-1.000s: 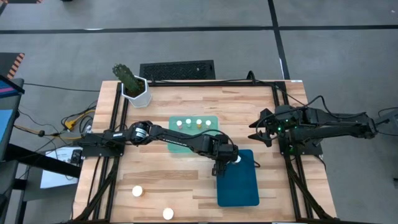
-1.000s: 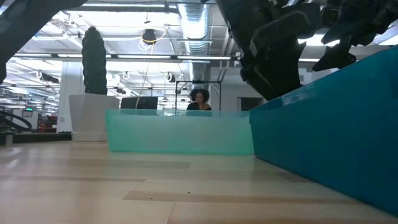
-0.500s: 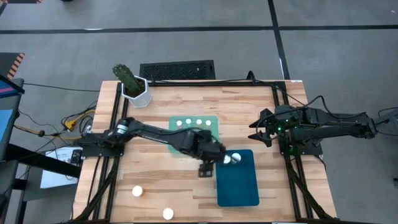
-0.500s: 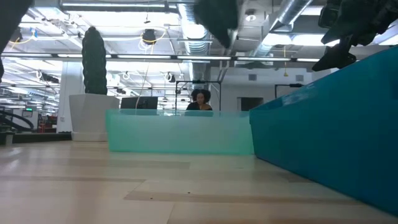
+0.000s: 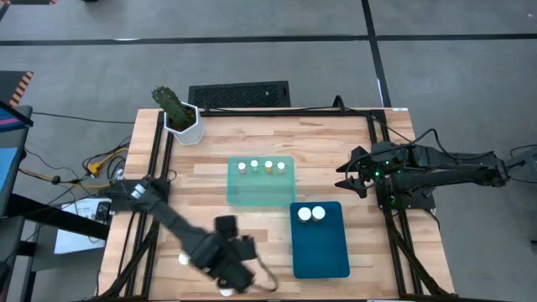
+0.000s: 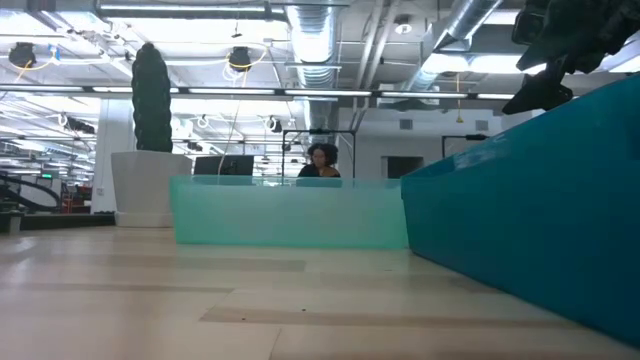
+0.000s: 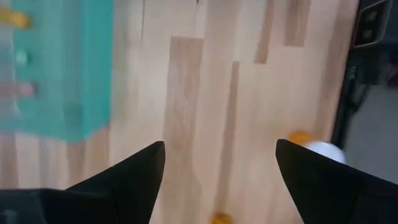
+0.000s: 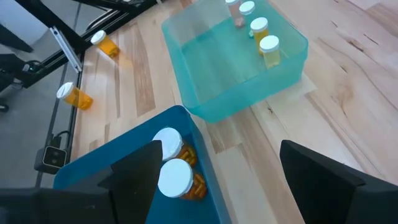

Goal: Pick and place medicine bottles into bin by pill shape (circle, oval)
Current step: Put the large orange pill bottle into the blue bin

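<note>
From above, the left end effector [image 5: 237, 267] hangs over the surface's [image 5: 201, 176] near edge, close to two loose medicine bottles [image 5: 184, 258], but how its fingers stand cannot be told there. Its own wrist view shows them spread wide, holding nothing, with one white-capped bottle [image 7: 320, 149] standing near the surface's edge. The pale green bin [image 5: 261, 181] at mid-surface holds four narrow bottles [image 5: 262, 166] along its far wall. The dark blue bin [image 5: 320, 239] just beside it, towards the near right, holds two wider bottles [image 5: 311, 214]; the right wrist view shows them upright and touching. The right end effector [image 5: 351, 175] waits at the right edge, fingers spread. The low view shows both bins' walls and a person [image 6: 321, 161] beyond.
</note>
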`<act>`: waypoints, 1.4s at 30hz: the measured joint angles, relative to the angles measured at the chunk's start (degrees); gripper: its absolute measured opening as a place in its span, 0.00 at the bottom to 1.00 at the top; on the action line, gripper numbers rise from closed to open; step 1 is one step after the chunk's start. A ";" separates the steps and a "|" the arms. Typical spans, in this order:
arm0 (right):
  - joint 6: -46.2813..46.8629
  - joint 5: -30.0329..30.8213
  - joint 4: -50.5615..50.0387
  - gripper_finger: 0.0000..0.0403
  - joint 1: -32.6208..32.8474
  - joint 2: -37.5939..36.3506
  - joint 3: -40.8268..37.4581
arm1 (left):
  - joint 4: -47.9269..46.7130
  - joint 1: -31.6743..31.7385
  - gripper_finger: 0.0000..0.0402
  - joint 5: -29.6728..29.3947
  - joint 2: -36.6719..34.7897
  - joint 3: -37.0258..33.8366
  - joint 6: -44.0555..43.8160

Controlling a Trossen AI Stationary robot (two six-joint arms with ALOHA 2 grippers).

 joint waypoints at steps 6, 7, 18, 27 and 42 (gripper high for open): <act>-0.22 0.00 0.08 0.83 0.00 -0.02 0.00 | 0.23 -8.68 0.75 -0.87 -6.46 -6.20 -20.81; -0.22 0.00 0.07 0.83 0.00 -0.02 0.00 | 0.16 -9.97 0.75 -0.65 -7.68 -8.29 -24.06; -0.39 0.70 0.04 0.83 -0.04 0.00 0.00 | 12.30 -20.48 0.75 -0.51 -23.50 -39.23 -54.96; -0.37 0.94 0.04 0.83 -0.04 0.00 0.00 | 24.28 -22.17 0.75 -0.02 -27.29 -54.24 -55.29; 0.03 1.09 -0.02 0.83 -0.04 0.00 0.00 | 34.67 -21.95 0.75 3.04 -27.33 -63.78 -53.31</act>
